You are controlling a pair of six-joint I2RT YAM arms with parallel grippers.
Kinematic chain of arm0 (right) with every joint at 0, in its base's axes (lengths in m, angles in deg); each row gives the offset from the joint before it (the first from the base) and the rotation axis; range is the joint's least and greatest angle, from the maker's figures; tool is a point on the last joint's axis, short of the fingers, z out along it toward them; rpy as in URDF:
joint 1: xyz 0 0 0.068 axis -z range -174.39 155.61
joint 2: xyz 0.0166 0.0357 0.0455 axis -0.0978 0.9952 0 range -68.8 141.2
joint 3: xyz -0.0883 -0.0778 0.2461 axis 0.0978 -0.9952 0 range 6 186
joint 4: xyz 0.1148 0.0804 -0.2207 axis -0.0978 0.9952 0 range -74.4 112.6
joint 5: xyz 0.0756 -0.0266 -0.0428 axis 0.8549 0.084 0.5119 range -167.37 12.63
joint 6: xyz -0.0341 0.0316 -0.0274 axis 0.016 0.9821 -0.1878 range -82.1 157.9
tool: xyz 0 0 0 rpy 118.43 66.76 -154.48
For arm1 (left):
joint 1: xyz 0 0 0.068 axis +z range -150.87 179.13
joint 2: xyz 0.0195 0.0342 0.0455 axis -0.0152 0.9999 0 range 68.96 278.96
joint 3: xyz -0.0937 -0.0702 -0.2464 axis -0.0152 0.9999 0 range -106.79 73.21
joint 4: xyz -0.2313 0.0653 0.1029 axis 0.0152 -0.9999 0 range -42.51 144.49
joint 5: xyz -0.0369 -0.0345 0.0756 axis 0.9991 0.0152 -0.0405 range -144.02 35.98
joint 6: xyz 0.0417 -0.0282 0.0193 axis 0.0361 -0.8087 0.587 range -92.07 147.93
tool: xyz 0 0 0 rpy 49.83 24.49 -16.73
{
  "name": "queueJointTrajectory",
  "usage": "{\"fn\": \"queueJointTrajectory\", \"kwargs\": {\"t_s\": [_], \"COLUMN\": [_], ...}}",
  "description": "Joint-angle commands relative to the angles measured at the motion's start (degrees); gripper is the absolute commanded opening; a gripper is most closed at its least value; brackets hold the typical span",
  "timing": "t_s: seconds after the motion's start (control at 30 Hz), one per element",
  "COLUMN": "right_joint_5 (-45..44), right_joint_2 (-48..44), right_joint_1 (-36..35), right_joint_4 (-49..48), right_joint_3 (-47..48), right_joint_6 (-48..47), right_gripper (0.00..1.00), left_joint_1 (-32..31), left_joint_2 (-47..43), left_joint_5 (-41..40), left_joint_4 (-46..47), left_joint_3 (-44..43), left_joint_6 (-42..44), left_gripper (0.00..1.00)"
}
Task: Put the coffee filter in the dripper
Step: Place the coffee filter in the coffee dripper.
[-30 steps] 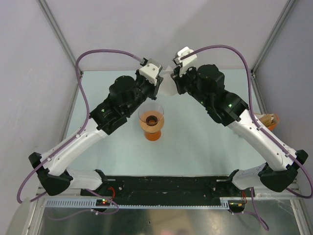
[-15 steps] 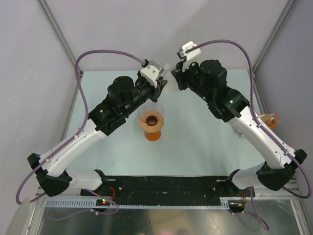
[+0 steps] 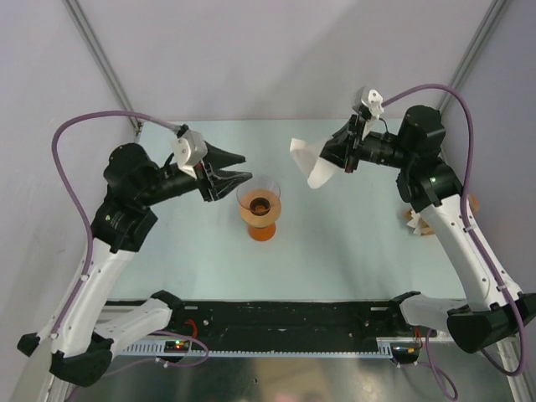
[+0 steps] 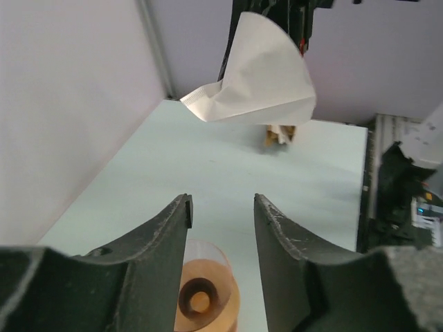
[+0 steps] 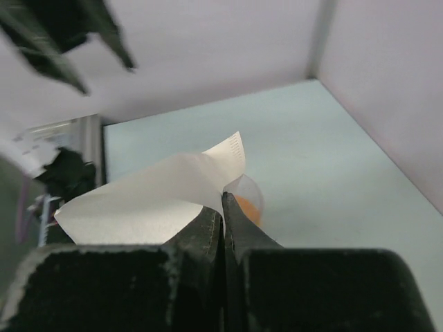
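1. A clear dripper [image 3: 259, 209] with an orange base is seen standing upright on a pale surface [image 3: 335, 251]. Its cone is empty, with only the orange stem visible through it.
2. A white coffee filter [image 3: 311, 163] is held in the air, to the right of the dripper and a little beyond it. It is well clear of the rim and touches nothing but the fingers that hold it.
3. The right end effector [image 5: 223, 207] is clamped together on one edge of the filter. The paper is opened into a loose cone, with its free part hanging out towards the dripper.
4. The left end effector [image 3: 243, 166] is held just left of the dripper and above it. Its fingers are spread apart and nothing is held between them. In the left wrist view the dripper mouth is seen below the gap.
5. A stack of paper fans [image 3: 416, 224] is seen lying far to the right of the dripper, untouched by either arm.
6. Progress is judged as roughly halfway. The filter has been picked up and opened, but it has not yet been brought over the dripper.
7. What remains is judged to be this: the filter is to be carried over the dripper mouth, lowered point first into the cone, and released so that it is seated against the walls.
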Motion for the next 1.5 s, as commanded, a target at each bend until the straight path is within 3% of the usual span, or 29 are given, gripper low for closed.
{"fn": "queueJointTrajectory", "kwargs": {"t_s": [0.0, 0.1, 0.2, 0.33, 0.47, 0.67, 0.97, 1.47], "right_joint_5": [20.0, 21.6, 22.1, 21.3, 21.0, 14.1, 7.4, 6.5], "right_joint_2": [-2.7, -3.6, -4.2, -4.7, -5.0, -6.2, -7.2, -5.6], "right_joint_1": [0.3, -1.7, -3.5, -5.0, -5.4, -8.5, -10.3, -12.6], "right_joint_4": [-10.6, -10.2, -7.9, -5.6, -4.6, 7.0, 11.4, 14.8], "right_joint_3": [-2.0, -2.6, -2.6, -2.6, -2.5, -2.1, -1.9, 0.8], "right_joint_6": [3.3, 0.4, -2.7, -5.2, -6.3, -22.5, -33.4, -37.9], "right_gripper": [0.0, 0.0, 0.0, 0.0, 0.0, 0.0, 0.0, 0.0], "left_joint_1": [3.3, 2.8, 1.4, -0.5, -1.2, -1.2, -1.2, -2.7], "left_joint_2": [3.5, 6.3, 6.2, 4.2, 4.9, 7.3, 13.6, 18.7], "left_joint_5": [16.1, 19.9, 19.1, 13.7, 13.1, 12.9, 16.8, 20.7], "left_joint_4": [-4.4, -4.6, -4.6, -4.5, -4.3, -3.9, -3.8, -4.3], "left_joint_3": [-2.3, -5.0, -5.2, -3.7, -4.8, -8.4, -12.9, -14.7], "left_joint_6": [-3.7, -6.6, -3.5, 2.5, 0.8, -8.2, -29.2, -32.1], "left_gripper": [0.45, 0.4, 0.4, 0.47, 0.54, 0.42, 0.45, 0.4]}}
